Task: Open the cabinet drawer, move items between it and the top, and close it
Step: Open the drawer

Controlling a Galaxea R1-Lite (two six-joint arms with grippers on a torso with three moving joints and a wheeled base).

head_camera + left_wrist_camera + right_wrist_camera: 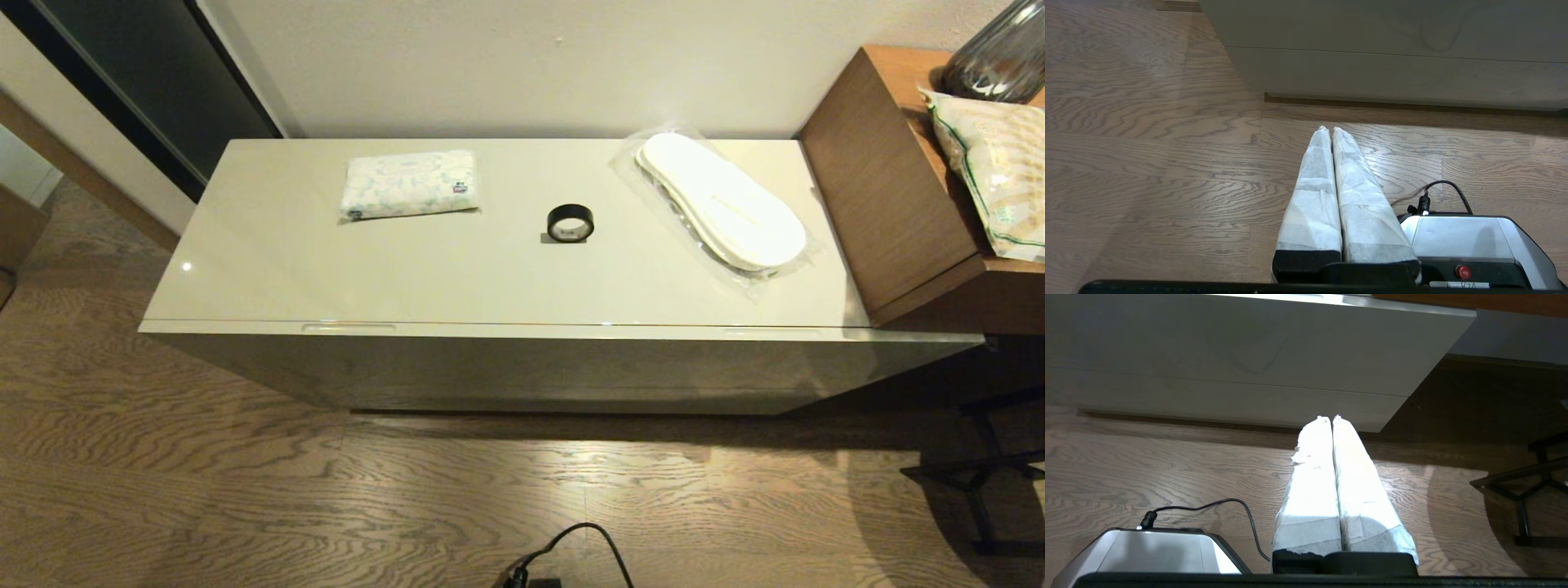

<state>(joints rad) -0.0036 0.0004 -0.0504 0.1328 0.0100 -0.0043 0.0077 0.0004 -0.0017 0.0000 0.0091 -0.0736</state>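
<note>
Warm dim light; glare on top [269, 269]; dark shadow beneath cabinet.

the cabinet drawer [522, 331] is closed flush under the glossy cream top [269, 261], where the tissue pack [409, 184] lies on the left, the black tape roll [570, 223] in the middle, and the bagged white slippers [720, 210] on the right.

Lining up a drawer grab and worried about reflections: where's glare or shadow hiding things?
Head view: small glare spots on the top and along the cabinet drawer edge; its notches look faint. Right wrist view: right gripper fingers bright, floor beside the cabinet in deep shadow. Left wrist view: left gripper evenly lit.
</note>
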